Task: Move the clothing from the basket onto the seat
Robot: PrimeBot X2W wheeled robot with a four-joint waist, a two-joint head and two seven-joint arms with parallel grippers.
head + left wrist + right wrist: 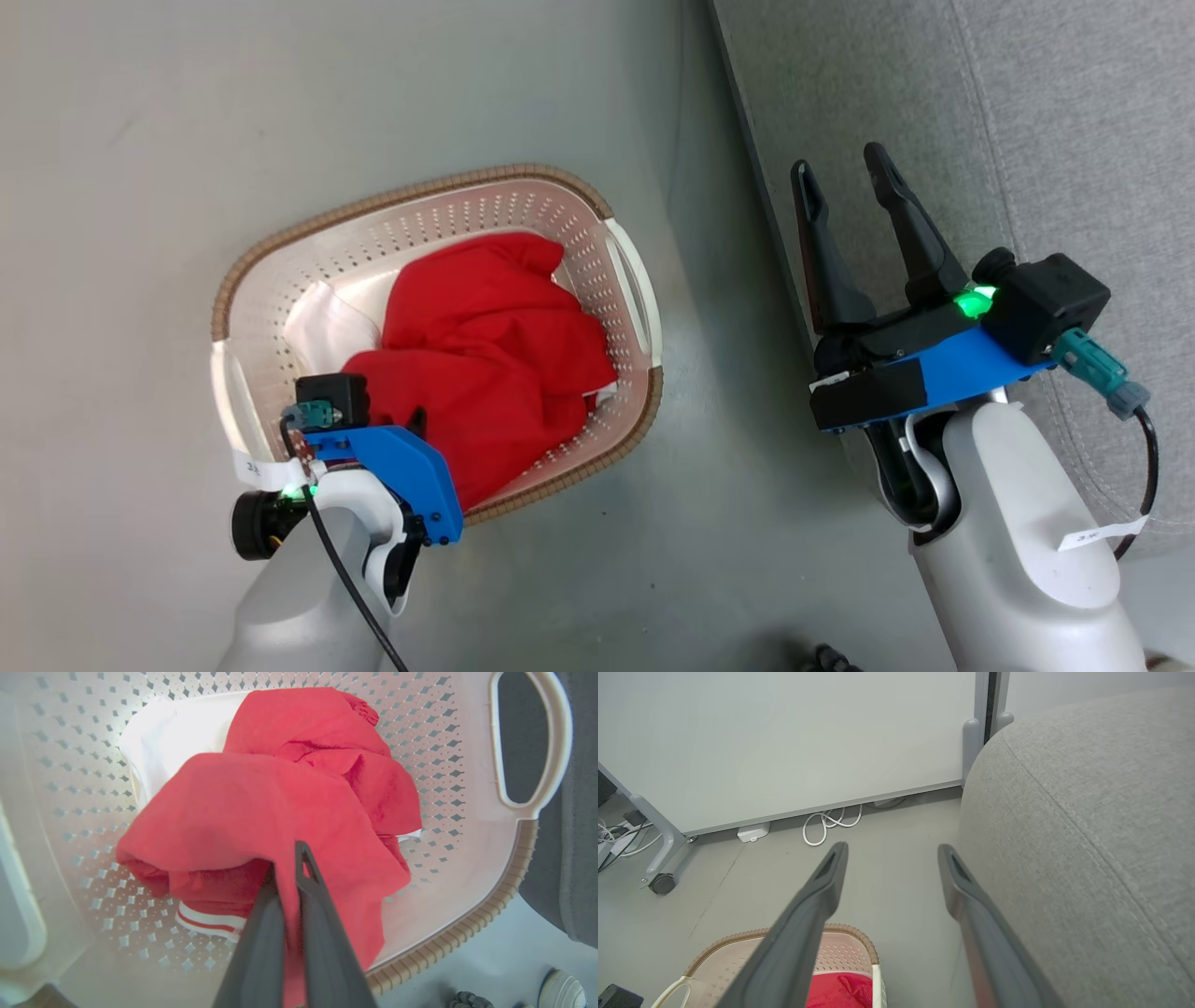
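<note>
The left gripper [287,858] is clenched on the clothing [261,798]. A fold of plain red fabric is pinched between its two long dark fingers, which are pressed almost together. In the head view, the basket [392,196] is entered by this gripper from the rim's 7 o'clock side. The right gripper [840,168] is spread wide, with nothing held, and is poised above the edge of the seat [1074,140], at 3 o'clock from the basket. The clothing is heaped, soft and crumpled, inside the basket. In the left wrist view, white-banded trim [210,919] is exposed at 7 o'clock of the heap. The basket is perforated cream plastic with a brown woven-look rim. The seat is upholstered in light grey fabric with a stitched seam.
</note>
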